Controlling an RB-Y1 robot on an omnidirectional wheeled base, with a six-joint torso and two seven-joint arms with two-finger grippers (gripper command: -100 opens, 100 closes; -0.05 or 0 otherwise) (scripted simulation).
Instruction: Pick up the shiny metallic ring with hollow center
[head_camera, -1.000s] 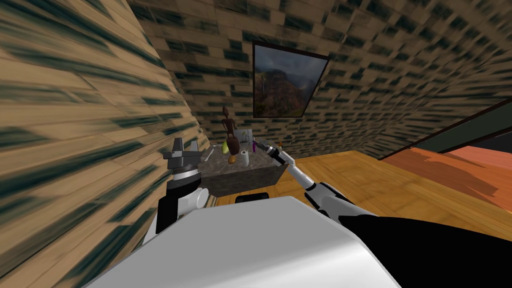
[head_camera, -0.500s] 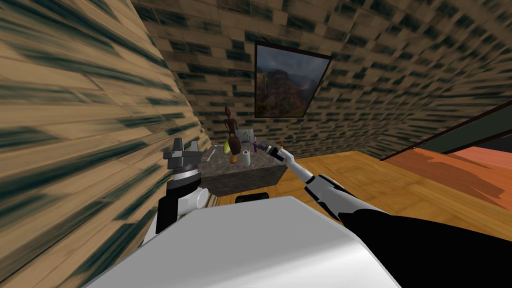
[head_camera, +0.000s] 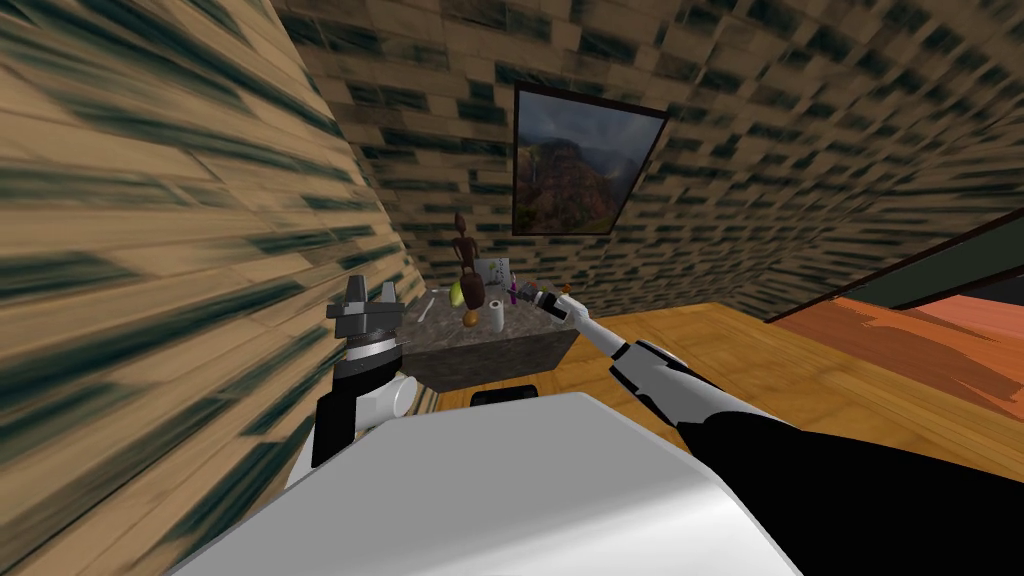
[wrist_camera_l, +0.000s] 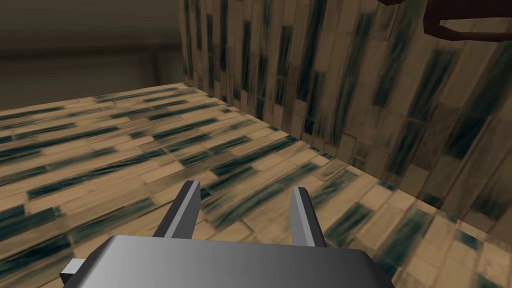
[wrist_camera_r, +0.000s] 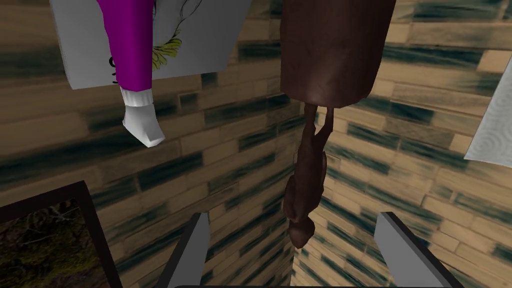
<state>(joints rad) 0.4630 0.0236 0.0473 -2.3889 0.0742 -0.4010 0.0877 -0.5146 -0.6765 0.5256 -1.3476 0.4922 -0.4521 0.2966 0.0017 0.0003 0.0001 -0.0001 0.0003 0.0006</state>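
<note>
— Grey jaws at the far left; how is that arm held?
— Forearm upright beside the brick-patterned wall (head_camera: 150, 250); the left gripper (head_camera: 371, 293) points upward; its jaws stand apart with nothing between them.
— And next to it?
— A dark, stone-like surface (head_camera: 500, 345) in the corner; near its left side lies a thin pale thing (head_camera: 425, 308); then a yellow-green thing (head_camera: 455, 293); then a tall brown figurine (head_camera: 466, 270), upright; a white roll (head_camera: 494, 316) stands just in front of it; a white card (wrist_camera_r: 200, 35) leans at the back, with a purple bottle (wrist_camera_r: 131, 45), white-capped, before it.
— The right arm?
— Stretched long and nearly straight over the surface's right edge; the right gripper (head_camera: 527, 293) reaches roughly level toward the bottle and the figurine; the wrist is rolled, so its camera sees them upside down; jaws spread wide and empty; the figurine's slim head shows between them, untouched.
— The ring: where, and which way does it lie?
— I cannot tell; the small things on the surface are too tiny to sort, so I give neither its place nor its axis.
</note>
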